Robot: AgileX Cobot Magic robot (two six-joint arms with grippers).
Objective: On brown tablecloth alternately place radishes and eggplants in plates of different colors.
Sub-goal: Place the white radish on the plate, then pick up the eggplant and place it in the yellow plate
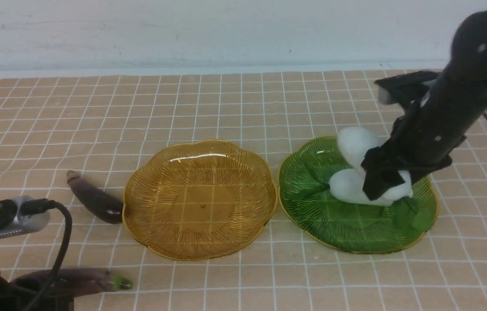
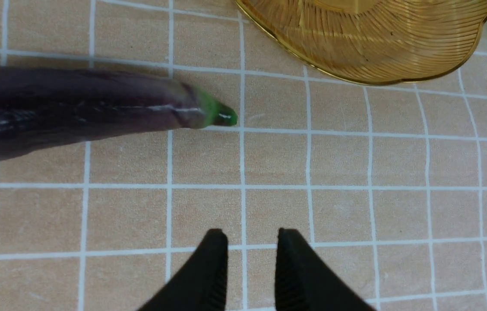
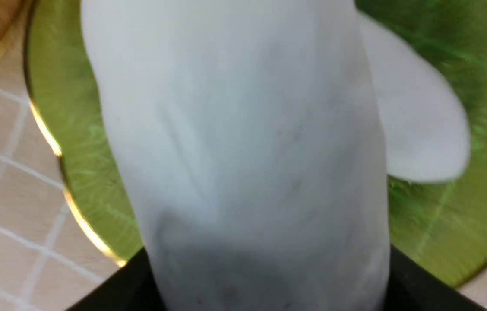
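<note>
Our right gripper (image 3: 269,276) pinched one radish (image 3: 243,129) over the green plate (image 1: 312,224), where another radish (image 1: 347,188) lay; we judged placement in hand, lowering and release next; our left gripper (image 2: 252,235) stood parted, unladen.

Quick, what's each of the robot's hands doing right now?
Left end effector: slightly open, holding nothing, above the tablecloth.
Right end effector: closed on a white radish, over the green plate.

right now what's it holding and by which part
A white radish, gripped between the right gripper's fingers near one end; the other end juts out over the green plate.
</note>
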